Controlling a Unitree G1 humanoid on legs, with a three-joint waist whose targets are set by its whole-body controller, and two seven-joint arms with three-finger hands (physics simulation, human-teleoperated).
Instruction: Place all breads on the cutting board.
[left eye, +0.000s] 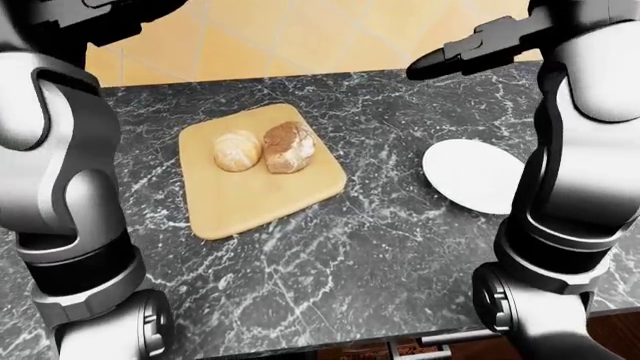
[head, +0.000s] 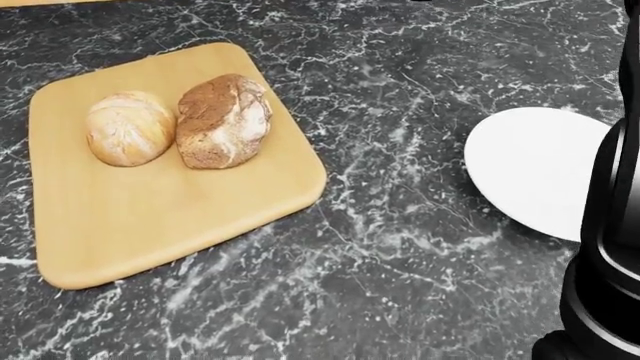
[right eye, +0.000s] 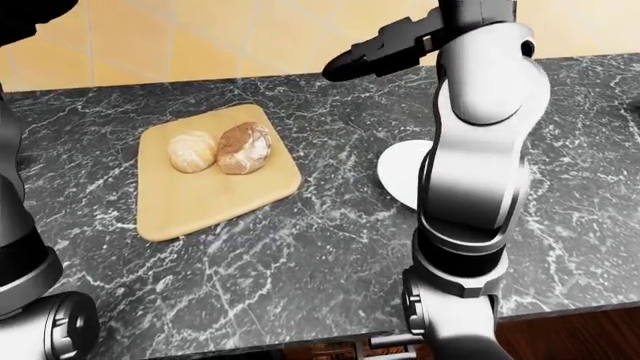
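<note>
A wooden cutting board (head: 150, 217) lies on the dark marble counter (head: 400, 285). Two breads sit on it side by side and touching: a pale round roll (head: 128, 127) and, to its right, a brown crusty loaf (head: 224, 120). My right hand (left eye: 432, 64) is raised high above the counter, to the upper right of the board, with its fingers stretched out and nothing in them. It also shows in the right-eye view (right eye: 348, 66). My left hand is only a dark shape cropped at the top left of the left-eye view (left eye: 110, 19).
A white plate (head: 535, 169) with nothing on it lies to the right of the board, partly behind my right arm (left eye: 570, 187). A yellow tiled wall (left eye: 280, 37) runs along the top. The counter's edge (left eye: 300, 346) is at the bottom.
</note>
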